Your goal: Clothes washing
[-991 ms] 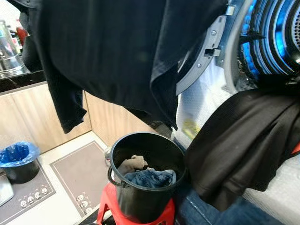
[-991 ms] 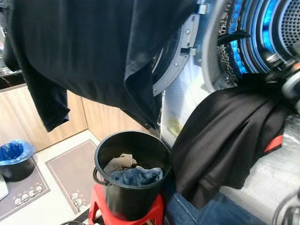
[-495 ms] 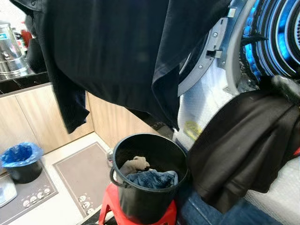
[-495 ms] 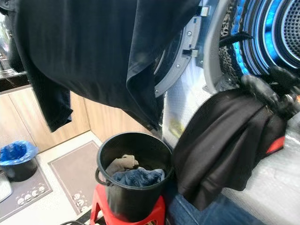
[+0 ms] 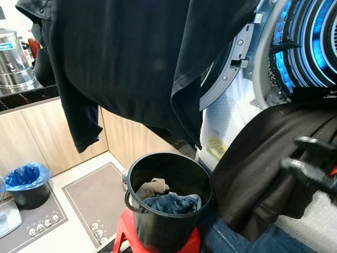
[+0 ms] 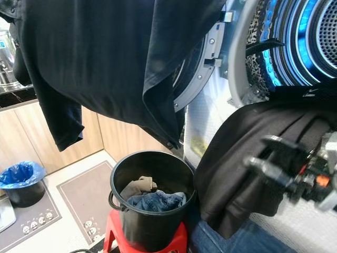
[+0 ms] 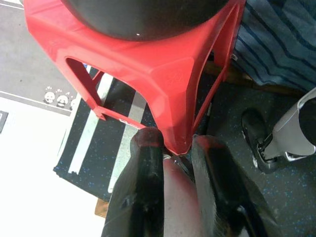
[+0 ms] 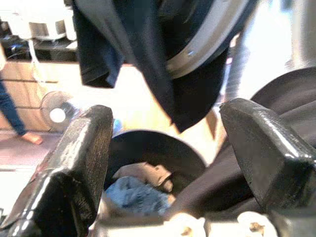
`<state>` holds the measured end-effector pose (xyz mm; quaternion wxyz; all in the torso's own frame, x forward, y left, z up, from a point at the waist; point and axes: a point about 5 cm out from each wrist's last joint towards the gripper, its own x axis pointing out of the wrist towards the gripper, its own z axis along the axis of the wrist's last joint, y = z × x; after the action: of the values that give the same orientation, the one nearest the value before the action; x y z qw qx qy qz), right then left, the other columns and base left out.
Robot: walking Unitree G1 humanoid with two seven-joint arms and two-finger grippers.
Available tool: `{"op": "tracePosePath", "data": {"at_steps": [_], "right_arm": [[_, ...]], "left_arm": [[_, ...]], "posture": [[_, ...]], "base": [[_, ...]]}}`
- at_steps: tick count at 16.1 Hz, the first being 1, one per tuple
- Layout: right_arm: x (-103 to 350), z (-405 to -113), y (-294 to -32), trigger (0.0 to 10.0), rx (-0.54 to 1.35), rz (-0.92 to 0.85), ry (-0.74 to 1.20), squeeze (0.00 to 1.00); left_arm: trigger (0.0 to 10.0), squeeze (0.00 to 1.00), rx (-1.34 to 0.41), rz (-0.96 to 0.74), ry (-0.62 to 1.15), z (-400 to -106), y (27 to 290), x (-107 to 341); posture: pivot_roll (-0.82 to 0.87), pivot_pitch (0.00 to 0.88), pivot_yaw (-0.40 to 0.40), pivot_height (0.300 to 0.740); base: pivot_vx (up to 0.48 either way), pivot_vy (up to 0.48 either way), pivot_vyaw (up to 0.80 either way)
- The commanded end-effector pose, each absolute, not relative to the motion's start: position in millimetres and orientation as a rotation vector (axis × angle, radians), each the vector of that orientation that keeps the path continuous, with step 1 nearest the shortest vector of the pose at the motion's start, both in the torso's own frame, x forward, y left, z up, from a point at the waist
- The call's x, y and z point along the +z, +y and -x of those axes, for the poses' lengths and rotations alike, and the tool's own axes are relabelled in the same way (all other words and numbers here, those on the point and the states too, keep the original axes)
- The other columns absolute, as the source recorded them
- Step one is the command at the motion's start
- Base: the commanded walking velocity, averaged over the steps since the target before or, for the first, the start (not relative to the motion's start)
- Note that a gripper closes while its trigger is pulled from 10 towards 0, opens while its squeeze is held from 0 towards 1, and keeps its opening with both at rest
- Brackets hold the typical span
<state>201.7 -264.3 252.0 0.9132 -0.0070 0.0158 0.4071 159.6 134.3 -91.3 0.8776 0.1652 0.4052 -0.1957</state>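
A large black shirt (image 5: 142,58) hangs over the open washer door (image 5: 231,63). A second black garment (image 5: 263,168) is draped over the lower rim of the blue-lit drum (image 5: 310,42). My right gripper (image 6: 266,153) hovers open just in front of this garment, holding nothing; its fingers (image 8: 79,148) stand wide apart. Below it a black bucket (image 5: 168,232) on a red stool (image 7: 163,64) holds jeans (image 5: 171,203) and a beige cloth (image 5: 152,187). My left gripper (image 7: 177,143) hangs low beside the stool's leg, open by a narrow gap and empty.
A small bin with a blue liner (image 5: 26,179) stands on the floor at the left by a grey mat (image 5: 89,200). A steel urn (image 5: 13,58) sits on the counter. Denim fabric (image 5: 231,240) lies under the washer. A person's leg (image 8: 10,108) shows far off.
My right gripper has come down and leftward from the drum rim, and now hangs open in front of the draped black garment. The camera has shifted slightly.
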Motion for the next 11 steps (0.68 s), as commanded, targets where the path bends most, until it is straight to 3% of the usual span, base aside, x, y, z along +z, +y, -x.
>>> {"op": "tracePosePath", "data": {"at_steps": [1,6,11], "right_arm": [[246,-196,-256,10.0,0.889,0.009,0.076,0.00],[217,-179,-250,10.0,0.923,-0.069,0.210,0.00],[195,-158,-274,10.0,0.912,-0.121,0.356,0.00]], "left_arm": [[10.0,0.00,-0.418,-0.347,0.932,-141,139,-100],[10.0,0.00,-0.417,-0.343,0.927,-143,138,-99],[10.0,0.00,-0.425,-0.344,0.933,-141,138,-100]], "posture": [[-0.10,0.022,-0.036,0.740],[-0.10,0.022,-0.036,0.740],[-0.10,0.020,-0.034,0.740]], "base": [[0.000,0.000,0.00],[0.000,0.000,0.00],[0.000,0.000,0.00]]}}
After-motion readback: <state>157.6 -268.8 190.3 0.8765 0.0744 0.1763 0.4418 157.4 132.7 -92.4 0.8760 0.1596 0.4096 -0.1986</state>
